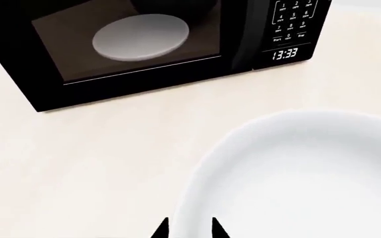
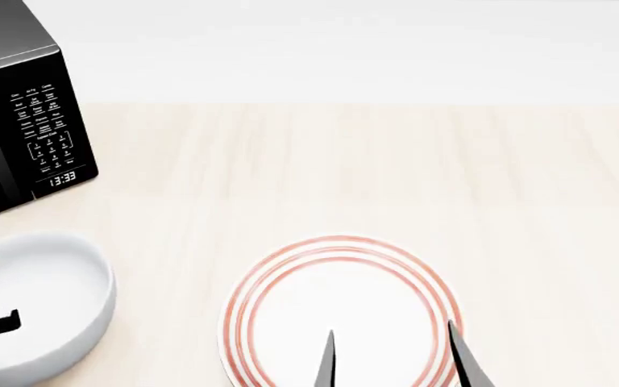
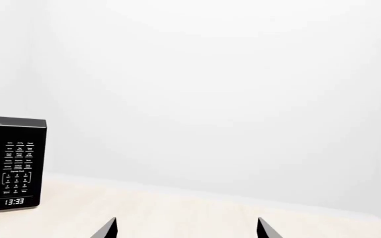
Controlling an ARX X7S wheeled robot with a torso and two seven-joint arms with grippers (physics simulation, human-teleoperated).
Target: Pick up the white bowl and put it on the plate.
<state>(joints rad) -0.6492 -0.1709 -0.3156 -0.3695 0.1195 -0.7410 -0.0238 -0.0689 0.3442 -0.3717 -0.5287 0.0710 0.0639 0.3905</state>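
Nearest in the head view, right gripper hangs over the red-ringed plate, jaws spread wide, nothing held; its tips cover part of the landing spot. Risk: the bowl comes across and strikes these tips unless that arm clears off. At the near left edge, white bowl sits on the pale worktop, well apart from the plate. Left gripper shows two dark tips straddling the bowl's rim in the left wrist view, gap narrow; whether they actually pinch the rim I cannot tell. Risk: glossy thin wall, one-sided rim hold, so bowl may slip or swing and tip when lifted. A low carry could clip the plate's edge and shove it. Farther back, black microwave stands just behind the bowl; a backward swing could knock its front.
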